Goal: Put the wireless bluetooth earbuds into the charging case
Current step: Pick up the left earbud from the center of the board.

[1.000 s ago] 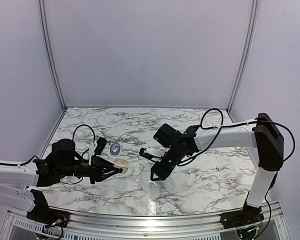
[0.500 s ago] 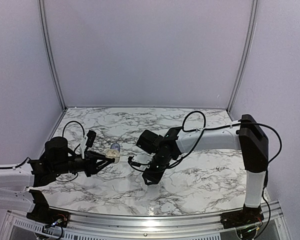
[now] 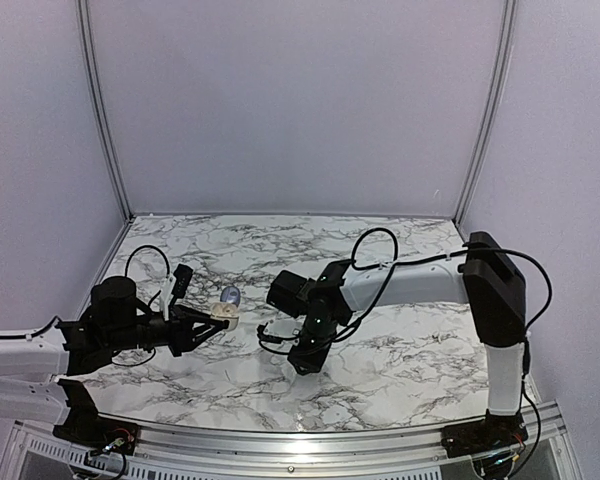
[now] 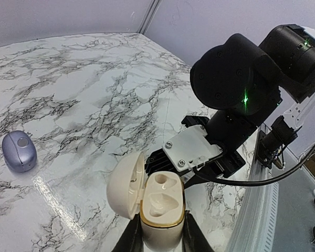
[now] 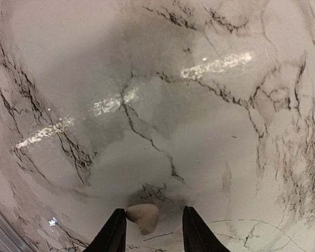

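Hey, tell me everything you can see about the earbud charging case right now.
The charging case is a small, rounded, cream-white shell, glossy like plastic, with a yellowish rim. Its hinged lid is swung open to one side. Inside are two moulded wells, both apparently empty. Its opening faces the left wrist camera. It is pinched at its lower body between the black fingers of the left hand, seemingly lifted above the marble table. Nothing else appears to touch it.

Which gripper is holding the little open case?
The left gripper: it pinches the open cream case. The right gripper points down at the table, straddling a small earbud.
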You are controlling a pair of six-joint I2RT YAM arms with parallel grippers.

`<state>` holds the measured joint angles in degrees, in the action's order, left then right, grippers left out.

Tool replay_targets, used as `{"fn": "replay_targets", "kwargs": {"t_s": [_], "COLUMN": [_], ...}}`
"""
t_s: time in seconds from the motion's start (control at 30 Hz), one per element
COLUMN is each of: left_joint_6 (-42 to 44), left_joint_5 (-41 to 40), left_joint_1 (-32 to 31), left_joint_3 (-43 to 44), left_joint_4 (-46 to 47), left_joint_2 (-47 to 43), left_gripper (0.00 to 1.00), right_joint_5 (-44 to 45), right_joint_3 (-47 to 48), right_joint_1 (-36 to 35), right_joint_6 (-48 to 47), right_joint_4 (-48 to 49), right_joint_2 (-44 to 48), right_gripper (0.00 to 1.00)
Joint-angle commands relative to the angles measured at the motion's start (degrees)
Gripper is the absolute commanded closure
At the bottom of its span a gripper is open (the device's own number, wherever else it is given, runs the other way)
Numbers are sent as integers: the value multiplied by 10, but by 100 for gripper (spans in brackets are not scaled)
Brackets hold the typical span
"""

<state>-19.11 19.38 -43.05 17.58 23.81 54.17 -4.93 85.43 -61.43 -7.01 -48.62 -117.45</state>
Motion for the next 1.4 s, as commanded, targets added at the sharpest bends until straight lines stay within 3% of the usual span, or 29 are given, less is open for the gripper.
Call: {"fn": "replay_targets", "kwargs": {"t_s": [0.0, 0.3, 0.63, 0.93, 1.23, 1.37], "left_joint_6": [0, 3, 7, 9, 9, 7], "left_joint_5": [-3, -3, -1, 4, 5, 6], "left_joint_1": [4, 3, 3, 3, 4, 3], "left_joint_3": [-4, -3, -1, 2, -3, -3], "left_joint_4": [0, -1, -1, -1, -1, -1], "left_joint_2": [-7, 0, 7, 17, 17, 17], "left_gripper": [100, 100, 100, 100, 100, 100], "right_joint_5": [18, 10, 4, 23, 33, 35], "right_joint_3": [36, 35, -52, -126, -106, -97], "right_joint_1": [-12, -15, -15, -15, -25, -29], "right_joint_6": [-11, -7, 18, 38, 43, 45], "right_joint_4": [-18, -29, -42, -66, -87, -91], "right_joint_2": [-15, -27, 41, 77, 56, 49], "right_gripper": [64, 73, 85, 84, 71, 71]}}
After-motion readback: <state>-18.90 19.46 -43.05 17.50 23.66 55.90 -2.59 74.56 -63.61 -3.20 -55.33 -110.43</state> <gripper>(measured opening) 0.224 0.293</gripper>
